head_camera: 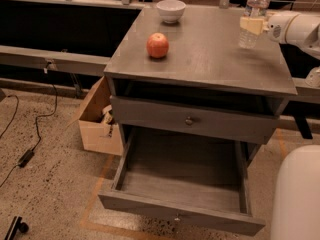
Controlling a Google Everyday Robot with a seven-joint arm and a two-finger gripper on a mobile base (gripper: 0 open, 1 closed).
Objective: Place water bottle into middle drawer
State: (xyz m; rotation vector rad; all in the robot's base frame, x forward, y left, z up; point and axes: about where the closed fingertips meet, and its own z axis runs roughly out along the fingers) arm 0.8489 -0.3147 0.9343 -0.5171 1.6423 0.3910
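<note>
The water bottle (254, 6) stands upright at the far right of the grey cabinet top (210, 59), clear with a white cap. My gripper (251, 26) reaches in from the right on a white arm (295, 28). It sits around the bottle's middle and covers its label band. The bottle's base seems to rest on the top. The middle drawer (150, 204) is pulled wide open below the cabinet, and its grey inside is bare. The like drawer above it (150, 118) is closed.
A red apple (157, 45) lies mid-left on the cabinet top and a white bowl (171, 10) stands at its back edge. An open cardboard box (97, 119) sits on the floor left of the cabinet. Cables (30, 134) run over the floor at left. A white robot part (297, 199) fills the bottom right.
</note>
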